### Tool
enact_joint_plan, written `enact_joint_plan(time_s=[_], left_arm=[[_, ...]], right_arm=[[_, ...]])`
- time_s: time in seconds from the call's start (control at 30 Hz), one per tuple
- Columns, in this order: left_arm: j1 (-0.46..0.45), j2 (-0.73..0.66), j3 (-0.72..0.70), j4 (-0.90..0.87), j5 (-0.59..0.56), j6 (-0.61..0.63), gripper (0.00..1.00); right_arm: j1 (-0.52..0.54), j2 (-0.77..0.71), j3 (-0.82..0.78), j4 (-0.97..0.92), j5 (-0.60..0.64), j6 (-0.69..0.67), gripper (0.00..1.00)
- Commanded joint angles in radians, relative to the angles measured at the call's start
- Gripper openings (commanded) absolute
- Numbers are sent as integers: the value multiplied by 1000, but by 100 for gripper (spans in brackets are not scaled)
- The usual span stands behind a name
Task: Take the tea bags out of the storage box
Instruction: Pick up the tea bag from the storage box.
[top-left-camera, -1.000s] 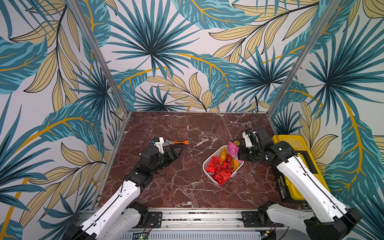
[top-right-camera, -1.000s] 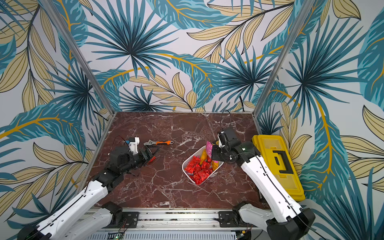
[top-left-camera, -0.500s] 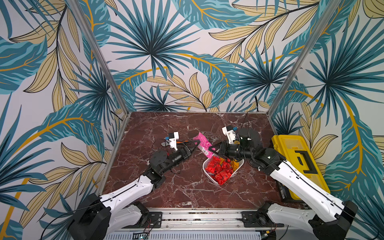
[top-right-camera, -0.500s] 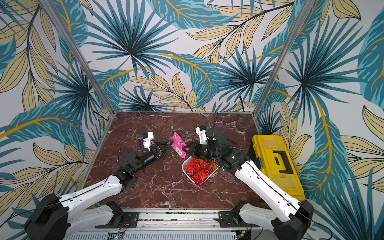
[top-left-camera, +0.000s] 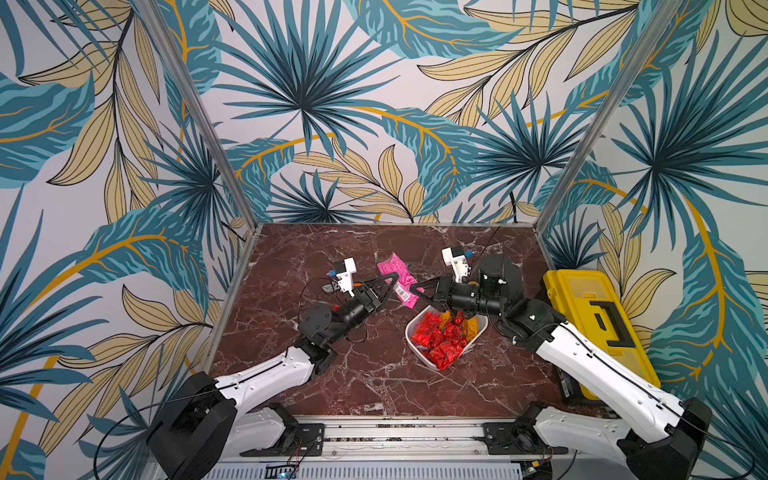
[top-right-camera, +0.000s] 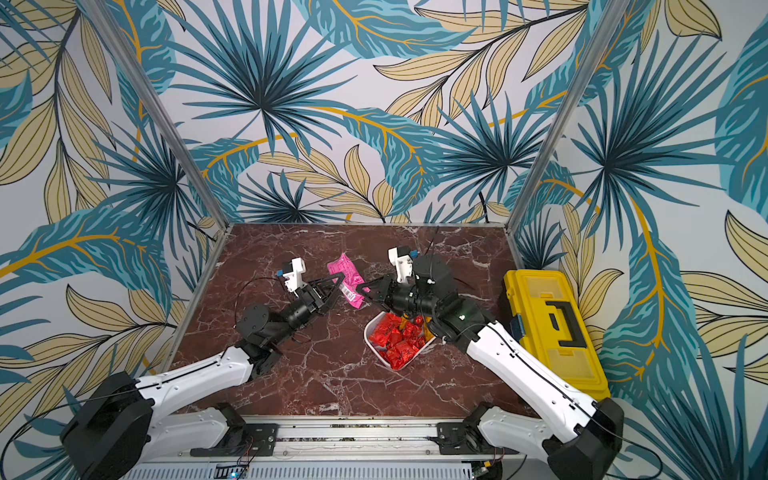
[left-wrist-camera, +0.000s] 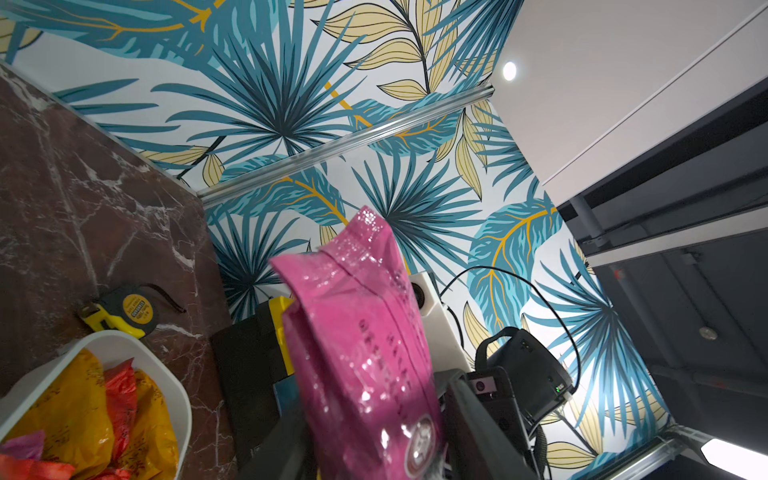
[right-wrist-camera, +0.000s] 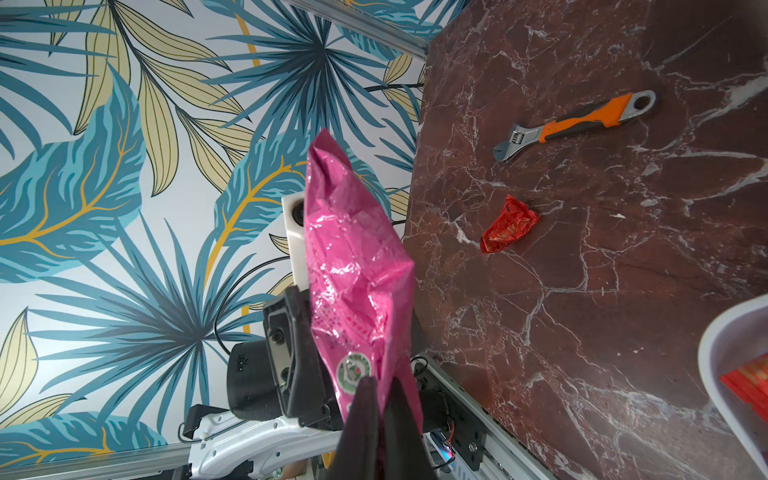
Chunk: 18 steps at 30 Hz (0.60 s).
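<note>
A large pink tea bag (top-left-camera: 397, 278) (top-right-camera: 347, 276) hangs in the air between both arms, left of the storage box. My right gripper (right-wrist-camera: 380, 380) (top-left-camera: 412, 289) is shut on its lower end. My left gripper (left-wrist-camera: 374, 415) (top-left-camera: 390, 286) has a finger against each side of the same bag (left-wrist-camera: 357, 332) (right-wrist-camera: 353, 257). The white storage box (top-left-camera: 409, 336) (top-right-camera: 368, 338) holds several red tea bags (top-left-camera: 440, 340) and yellow ones (left-wrist-camera: 70, 407). One red tea bag (right-wrist-camera: 509, 224) lies loose on the marble.
An orange-handled wrench (right-wrist-camera: 573, 124) lies on the table beyond the loose red bag. A yellow toolbox (top-left-camera: 598, 324) (top-right-camera: 552, 324) stands along the right edge. A yellow tape measure (left-wrist-camera: 129, 311) sits behind the box. Patterned walls enclose three sides.
My right gripper carried the pink tea bag from the box leftward and up. My left arm swung in from the left to meet it, and its jaws narrowed around the bag.
</note>
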Motion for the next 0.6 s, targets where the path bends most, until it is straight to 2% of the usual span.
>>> enact_joint_plan(time_s=[0.0, 0.17, 0.3, 0.37, 0.47, 0.53, 0.57], left_arm=[[-3, -15, -14, 6, -12, 26, 42], [-3, -30, -11, -43, -15, 51, 28], [-4, -65, 4, -178, -13, 102, 23], [-3, -93, 13, -269, -15, 140, 19], [-3, -146, 40, -464, -22, 214, 8], [-3, -183, 61, -609, -34, 266, 0], [-2, -205, 71, -689, -49, 289, 0]], right_arm=[[7, -7, -37, 46, -12, 20, 0], [7, -16, -42, 21, 5, 8, 0], [6, -26, -54, -11, 32, -11, 0], [6, -35, -63, -31, 58, -27, 11], [6, -53, -66, -115, 117, -80, 33], [7, -64, -66, -158, 156, -120, 45], [5, -70, -64, -189, 179, -143, 51]])
